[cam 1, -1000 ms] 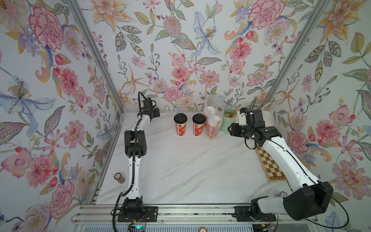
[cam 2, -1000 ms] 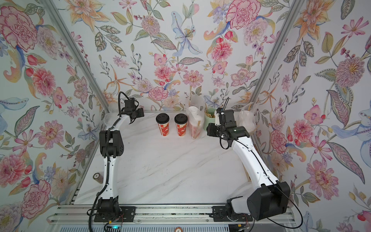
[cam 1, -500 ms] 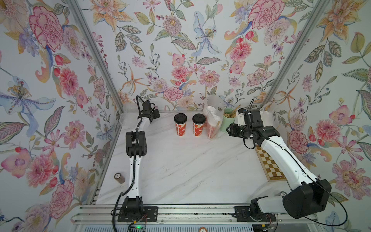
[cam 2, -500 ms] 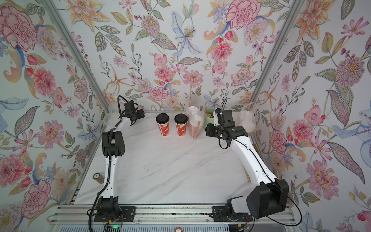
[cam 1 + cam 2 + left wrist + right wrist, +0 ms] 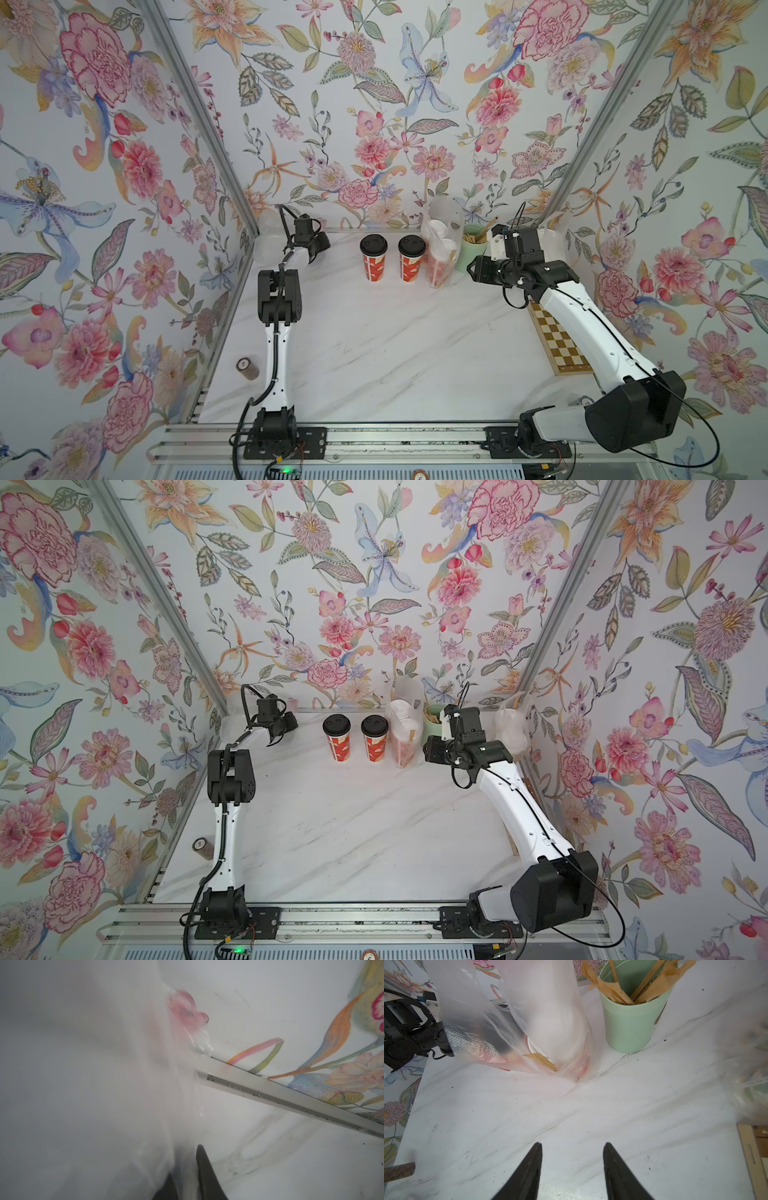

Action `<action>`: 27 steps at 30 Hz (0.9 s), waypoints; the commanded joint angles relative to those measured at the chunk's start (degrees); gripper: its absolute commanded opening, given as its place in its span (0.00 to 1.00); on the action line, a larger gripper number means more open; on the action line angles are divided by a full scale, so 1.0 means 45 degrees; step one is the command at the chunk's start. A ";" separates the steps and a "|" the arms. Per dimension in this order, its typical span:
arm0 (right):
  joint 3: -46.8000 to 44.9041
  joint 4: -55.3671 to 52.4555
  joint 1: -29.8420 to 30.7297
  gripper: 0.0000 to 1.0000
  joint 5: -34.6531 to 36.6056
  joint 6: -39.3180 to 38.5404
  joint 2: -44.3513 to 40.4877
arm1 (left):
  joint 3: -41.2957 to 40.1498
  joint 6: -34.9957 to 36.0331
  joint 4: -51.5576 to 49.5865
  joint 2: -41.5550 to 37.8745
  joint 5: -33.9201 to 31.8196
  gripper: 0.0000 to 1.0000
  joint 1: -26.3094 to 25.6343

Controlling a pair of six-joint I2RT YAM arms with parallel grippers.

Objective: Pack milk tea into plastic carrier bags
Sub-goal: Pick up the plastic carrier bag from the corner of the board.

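The white marble table [image 5: 374,353] is filling the middle of both top views. The right arm [image 5: 582,318] is spanning from 5 o'clock up to 2 o'clock, and the left arm [image 5: 276,345] from 7 o'clock into the 11 o'clock corner. A checkered board [image 5: 561,345] is lying at 3 o'clock, partly under the right arm.

A loose plastic carrier bag [image 5: 266,245] is sitting in the 11 o'clock corner. The left gripper [image 5: 185,1163] is pinching its film, with the jaws standing narrow, one finger [image 5: 205,1167] in front of the film and the other behind it.

A packed carrier bag [image 5: 440,249] is standing at 1 o'clock, holding white-lidded red cups. Another filled bag [image 5: 513,729] is leaning by the wall at 2 o'clock, its contents blurred. The right gripper [image 5: 572,1167] is hovering over bare table near the packed carrier bag, its jaws standing wide with nothing between them.

Two black-lidded milk tea cups [image 5: 373,257] [image 5: 411,257] are standing upright side by side at 12 o'clock, unbagged. A mint-green cup [image 5: 471,253] of brown straws is standing just beside the packed carrier bag. A small brown roll [image 5: 247,368] is lying at 8 o'clock, near the table's edge.
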 commanded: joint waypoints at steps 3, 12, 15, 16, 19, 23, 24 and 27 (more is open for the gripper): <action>0.0132 0.0076 0.0286 0.50 -0.0206 0.0183 -0.0374 | -0.2904 -0.1049 0.1984 -0.3171 0.1114 0.05 0.0094; 0.0308 0.0066 0.0809 0.50 -0.0598 0.0434 -0.0832 | -0.8901 -0.2632 0.4138 -0.8404 0.1294 0.03 0.0053; 0.0577 0.0105 0.1229 0.50 -0.0838 0.0614 -0.0925 | -1.0251 -0.2600 0.3874 -0.9997 0.1482 0.03 -0.0190; 0.0660 0.0152 0.1433 0.50 -0.0917 0.0675 -0.0930 | -1.0619 -0.2456 0.3620 -1.0533 0.1541 0.03 -0.0296; 0.0871 0.0214 0.2024 0.50 -0.1171 0.0894 -0.0858 | -1.1484 -0.1911 0.2443 -1.2016 0.1631 0.04 -0.0710; 0.1126 0.0263 0.2860 0.50 -0.1479 0.1226 -0.0679 | -1.2208 -0.1067 0.0622 -1.4043 0.1834 0.06 -0.1510; 0.1200 0.0252 0.3042 0.50 -0.1545 0.1296 -0.0630 | -1.2368 -0.0907 0.0309 -1.4495 0.1889 0.06 -0.1751; 0.1436 0.0287 0.3599 0.50 -0.1692 0.1476 -0.0455 | -1.2799 -0.0644 -0.0582 -1.5788 0.1961 0.05 -0.2612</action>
